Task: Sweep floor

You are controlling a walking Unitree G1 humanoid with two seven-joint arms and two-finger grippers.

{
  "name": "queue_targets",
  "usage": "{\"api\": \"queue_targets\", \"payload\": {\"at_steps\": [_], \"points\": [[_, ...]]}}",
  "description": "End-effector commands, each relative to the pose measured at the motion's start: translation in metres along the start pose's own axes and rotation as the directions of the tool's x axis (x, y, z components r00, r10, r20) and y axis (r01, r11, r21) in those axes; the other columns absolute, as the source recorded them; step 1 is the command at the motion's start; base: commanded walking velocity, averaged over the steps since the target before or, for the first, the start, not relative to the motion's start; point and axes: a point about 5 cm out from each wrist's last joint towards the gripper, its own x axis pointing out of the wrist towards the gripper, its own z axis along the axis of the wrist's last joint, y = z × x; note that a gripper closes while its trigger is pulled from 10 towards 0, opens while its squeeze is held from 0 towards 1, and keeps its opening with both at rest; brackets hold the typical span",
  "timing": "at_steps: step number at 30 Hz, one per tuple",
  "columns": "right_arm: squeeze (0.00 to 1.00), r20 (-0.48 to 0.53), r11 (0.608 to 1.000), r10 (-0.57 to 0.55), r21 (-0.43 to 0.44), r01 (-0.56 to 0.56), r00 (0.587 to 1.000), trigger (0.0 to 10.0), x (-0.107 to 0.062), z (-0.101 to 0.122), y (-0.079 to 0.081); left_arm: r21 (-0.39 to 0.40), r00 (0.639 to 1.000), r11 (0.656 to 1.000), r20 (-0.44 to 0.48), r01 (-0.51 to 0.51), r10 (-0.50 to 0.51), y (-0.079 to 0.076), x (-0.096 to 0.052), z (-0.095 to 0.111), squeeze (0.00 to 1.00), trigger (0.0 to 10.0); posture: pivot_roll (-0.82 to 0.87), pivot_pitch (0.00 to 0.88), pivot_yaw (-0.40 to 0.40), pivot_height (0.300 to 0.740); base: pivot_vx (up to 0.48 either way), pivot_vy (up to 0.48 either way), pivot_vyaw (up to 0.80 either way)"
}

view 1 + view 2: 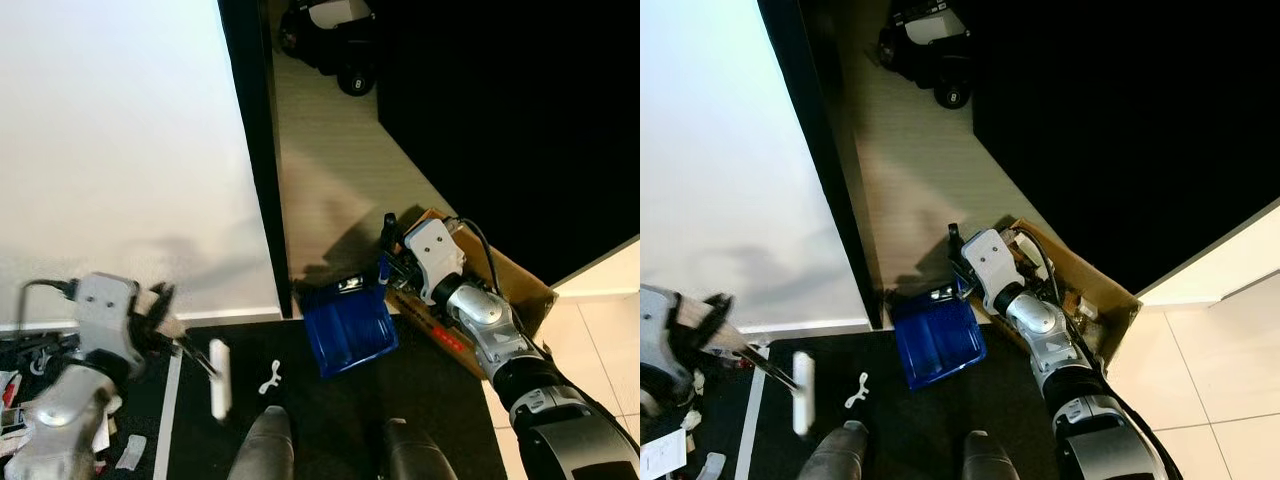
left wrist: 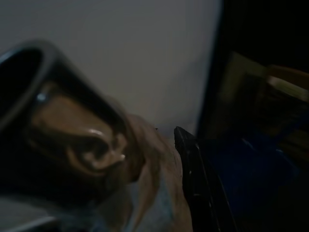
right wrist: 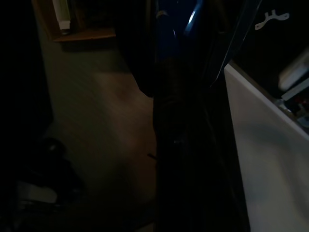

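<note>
Dustpan [image 1: 350,328] gripped by right gripper [image 1: 388,268] at two o'clock; left gripper [image 1: 168,318] clenches brush [image 1: 219,378]; next, sweep scraps [image 1: 270,378] in.

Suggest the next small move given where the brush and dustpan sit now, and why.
Probably draw the white brush head in the left gripper toward the blue dustpan, pushing the small white scrap along. The scrap lies on the dark floor between the two, and the right gripper holds the pan at its handle, tilted to the floor.
</note>
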Motion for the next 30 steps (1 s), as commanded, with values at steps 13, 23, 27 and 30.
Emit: {"api": "queue_targets", "payload": {"at_steps": [13, 23, 27, 30], "points": [[0.0, -0.125, 0.995, 0.099, 0.036, -0.095, 0.987, 10.0, -0.006, -0.02, 0.02, -0.106, 0.995, 0.994, -0.101, -0.031, 0.021, -0.037, 0.004, -0.052, 0.0, 10.0, 0.14, 0.177, -0.073, 0.74, 0.0, 0.0, 0.0], [0.0, -0.181, 0.99, 0.138, 0.039, -0.133, 0.974, 10.0, 0.0, -0.025, 0.033, -0.309, 0.988, 0.942, 0.039, -0.129, 0.148, -0.05, 0.037, -0.04, 0.0, 10.0, 0.12, 0.189, -0.096, 0.74, 0.0, 0.0, 0.0], [0.0, -0.179, 0.987, 0.16, 0.062, -0.151, 0.971, 10.0, 0.003, -0.023, 0.037, -0.479, 0.979, 0.873, 0.118, -0.093, 0.169, -0.064, 0.059, -0.023, 0.0, 10.0, 0.12, 0.192, -0.104, 0.74, 0.0, 0.0, 0.0], [0.0, -0.174, 0.984, 0.172, 0.075, -0.161, 0.97, 10.0, 0.005, -0.022, 0.04, -0.544, 0.972, 0.837, 0.16, -0.057, 0.17, -0.073, 0.072, -0.013, 0.0, 10.0, 0.11, 0.197, -0.109, 0.74, 0.0, 0.0, 0.0]]}}
